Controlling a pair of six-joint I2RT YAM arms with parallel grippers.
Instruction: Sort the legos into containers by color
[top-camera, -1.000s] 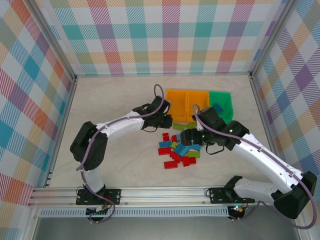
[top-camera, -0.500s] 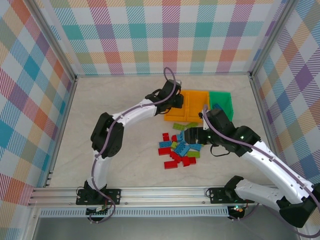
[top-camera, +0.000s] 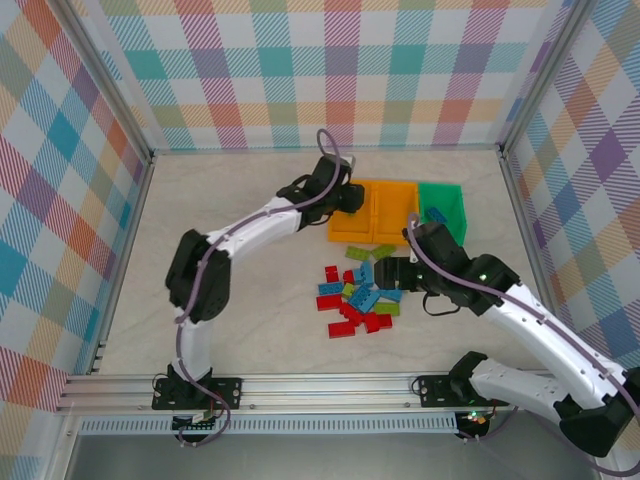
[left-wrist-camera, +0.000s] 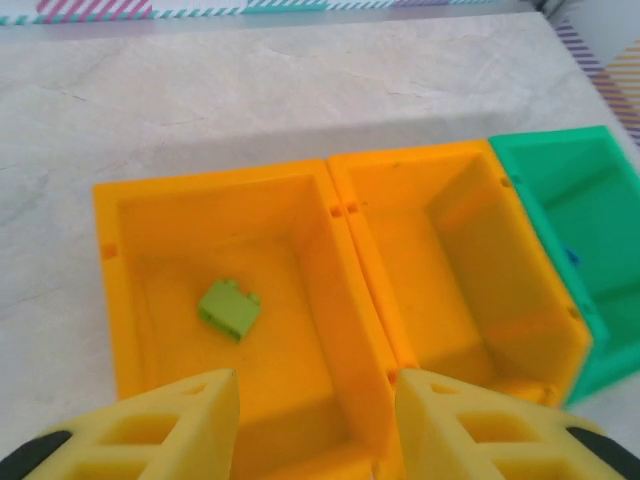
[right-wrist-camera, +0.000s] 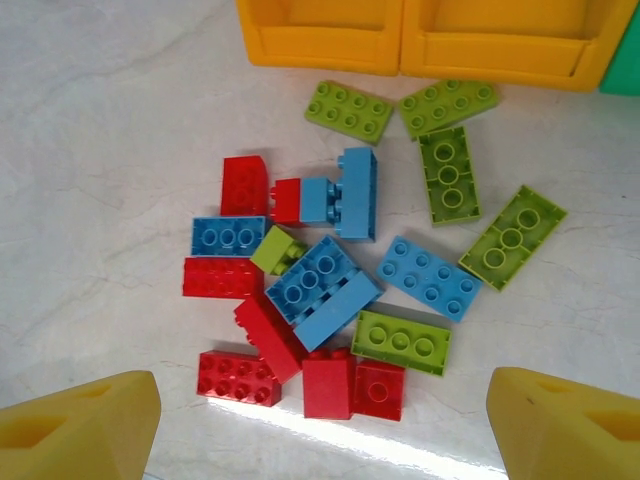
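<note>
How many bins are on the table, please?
3: the left orange bin, the right orange bin against it, and the green bin at the row's right end.

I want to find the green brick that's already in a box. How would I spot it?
Find the three bins in a row on the table: two orange, then one green bin. Go to the end orange bin, farthest from the green one. On its floor lies one small lime green lego, alone, while the other lime legos lie loose outside.
</note>
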